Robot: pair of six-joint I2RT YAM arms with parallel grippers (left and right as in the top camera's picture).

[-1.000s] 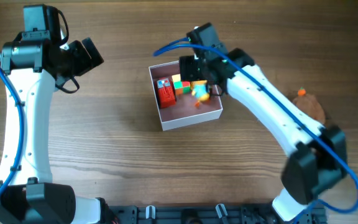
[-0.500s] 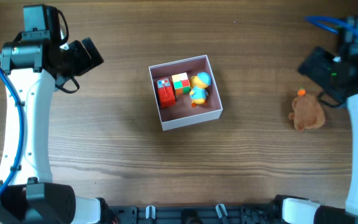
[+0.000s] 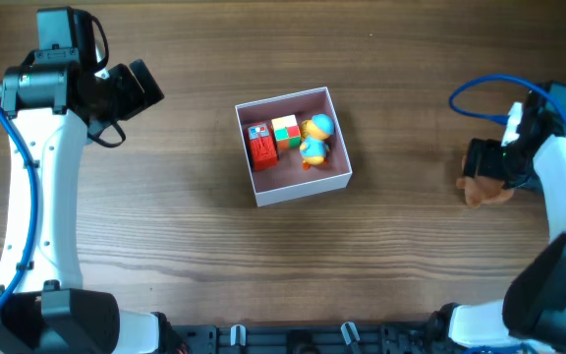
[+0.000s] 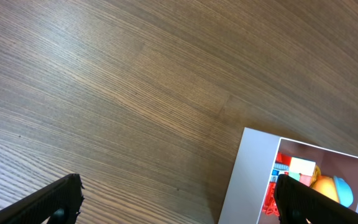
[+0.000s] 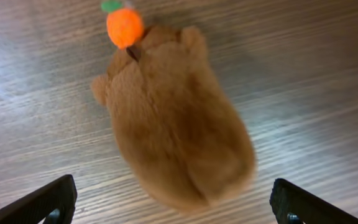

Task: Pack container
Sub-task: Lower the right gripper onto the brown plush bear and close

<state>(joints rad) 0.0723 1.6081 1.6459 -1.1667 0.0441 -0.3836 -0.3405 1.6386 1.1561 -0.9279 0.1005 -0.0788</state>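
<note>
Spanning every view, the grained wooden table (image 3: 185,256) carries the square cardboard container (image 3: 303,180) at its middle, thin white walls, dusty-pink inside. The left gripper (image 4: 176,186) hangs spread over bare wood. The right gripper (image 5: 173,186), fingers wide apart, hovers over a fuzzy brown plush toy (image 5: 176,118) well right of the container. Inside sit a red block (image 3: 262,147), a chequered cube (image 3: 285,131) and a rounded yellow duck (image 3: 315,140).

Surface (image 3: 165,206): matt wood grain. Container (image 3: 303,190): thin matt white cardboard, dusty-pink inside. Red block (image 3: 262,149), duck (image 3: 314,140): smooth plastic look. Plush toy (image 5: 179,124): brown fuzzy cloth; orange ball (image 5: 124,26) soft, fibrous. Arm shell (image 3: 37,197): smooth white plastic.
</note>
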